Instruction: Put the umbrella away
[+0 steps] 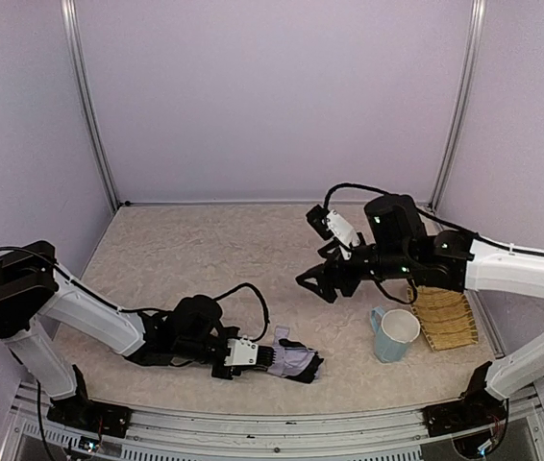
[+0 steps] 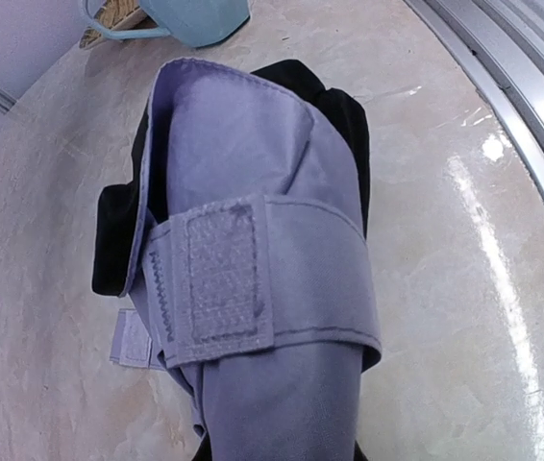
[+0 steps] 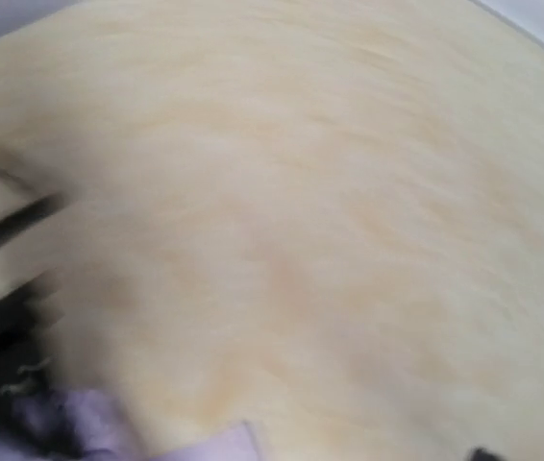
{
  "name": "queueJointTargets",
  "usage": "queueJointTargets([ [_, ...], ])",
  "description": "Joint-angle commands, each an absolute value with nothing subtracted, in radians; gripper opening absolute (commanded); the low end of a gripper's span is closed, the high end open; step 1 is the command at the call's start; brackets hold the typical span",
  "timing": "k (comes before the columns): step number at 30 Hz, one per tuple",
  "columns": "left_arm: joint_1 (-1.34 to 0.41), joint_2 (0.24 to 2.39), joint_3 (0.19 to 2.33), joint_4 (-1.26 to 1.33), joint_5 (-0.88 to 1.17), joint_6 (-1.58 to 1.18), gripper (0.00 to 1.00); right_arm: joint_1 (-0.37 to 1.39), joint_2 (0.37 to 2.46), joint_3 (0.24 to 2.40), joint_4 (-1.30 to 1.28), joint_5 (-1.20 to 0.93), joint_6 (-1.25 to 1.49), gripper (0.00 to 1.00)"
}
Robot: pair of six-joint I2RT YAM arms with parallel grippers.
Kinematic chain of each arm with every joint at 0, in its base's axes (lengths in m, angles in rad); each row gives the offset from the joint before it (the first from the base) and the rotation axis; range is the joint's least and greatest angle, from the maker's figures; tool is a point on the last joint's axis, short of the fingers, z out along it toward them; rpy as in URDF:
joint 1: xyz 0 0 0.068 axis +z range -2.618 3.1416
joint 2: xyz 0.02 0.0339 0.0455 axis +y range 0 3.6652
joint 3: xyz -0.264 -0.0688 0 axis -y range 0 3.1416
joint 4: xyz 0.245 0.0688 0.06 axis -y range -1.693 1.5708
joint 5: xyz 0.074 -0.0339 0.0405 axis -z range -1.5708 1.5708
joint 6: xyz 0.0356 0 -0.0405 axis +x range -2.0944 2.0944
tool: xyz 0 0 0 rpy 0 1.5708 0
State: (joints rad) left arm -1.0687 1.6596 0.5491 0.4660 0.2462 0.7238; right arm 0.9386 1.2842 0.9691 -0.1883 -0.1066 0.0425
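Note:
The umbrella (image 1: 296, 363) lies folded on the table near the front edge, lavender fabric with black lining showing at its right end. In the left wrist view the umbrella (image 2: 253, 288) fills the frame, with its strap (image 2: 253, 283) wrapped around it and a velcro patch facing up. My left gripper (image 1: 268, 357) is low on the table and shut on the umbrella's left end; its fingers are hidden under the fabric in the wrist view. My right gripper (image 1: 316, 286) hangs open and empty above the table, up and to the right of the umbrella. The right wrist view is blurred, with a bit of lavender fabric (image 3: 61, 427) at its lower left.
A pale blue mug (image 1: 394, 333) stands right of the umbrella, and also shows in the left wrist view (image 2: 195, 14). A woven mat (image 1: 445, 317) lies behind it by the right wall. A metal rail (image 1: 253, 418) runs along the table's front edge.

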Motion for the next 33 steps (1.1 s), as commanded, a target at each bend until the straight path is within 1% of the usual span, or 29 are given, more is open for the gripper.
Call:
queueJointTargets([
  [1,-1.08,1.701,0.537,0.263,0.231,0.798,0.0,0.897,1.513,1.16,-0.533,0.049,0.2,0.79],
  [5,-1.081,1.732,0.578,0.217,0.234,0.828,0.0,0.899,1.72,1.268,-0.687,-0.01,0.216,0.63],
  [6,-1.081,1.738,0.582,0.215,0.235,0.832,0.0,0.898,1.754,1.277,-0.705,-0.028,0.215,0.61],
  [7,-1.081,1.74,0.583,0.217,0.236,0.835,0.0,0.897,1.785,1.286,-0.721,-0.046,0.211,0.61],
  [13,-1.077,1.737,0.574,0.226,0.239,0.833,0.0,0.919,1.893,1.286,-0.728,-0.113,0.165,0.66],
  [15,-1.076,1.736,0.574,0.226,0.24,0.832,0.0,0.93,1.921,1.278,-0.697,-0.155,0.141,0.66],
  [18,-1.075,1.736,0.574,0.227,0.241,0.832,0.0,0.938,1.956,1.281,-0.648,-0.239,0.126,0.63],
  [20,-1.075,1.735,0.572,0.23,0.242,0.829,0.0,0.944,1.969,1.294,-0.624,-0.29,0.123,0.56],
  [22,-1.074,1.734,0.571,0.23,0.241,0.827,0.0,0.952,1.979,1.302,-0.62,-0.32,0.12,0.46],
  [24,-1.074,1.735,0.568,0.233,0.242,0.825,0.0,0.957,1.977,1.295,-0.615,-0.344,0.119,0.29],
  [26,-1.073,1.734,0.568,0.233,0.242,0.827,0.0,0.955,1.967,1.282,-0.603,-0.369,0.122,0.08],
  [27,-1.072,1.734,0.568,0.232,0.243,0.827,0.0,0.952,1.96,1.277,-0.596,-0.379,0.123,0.0],
  [31,-1.074,1.733,0.571,0.225,0.244,0.83,0.0,0.913,1.917,1.273,-0.516,-0.398,0.138,0.0],
  [33,-1.073,1.734,0.581,0.207,0.25,0.834,0.0,0.886,1.902,1.29,-0.474,-0.363,0.14,0.0],
])
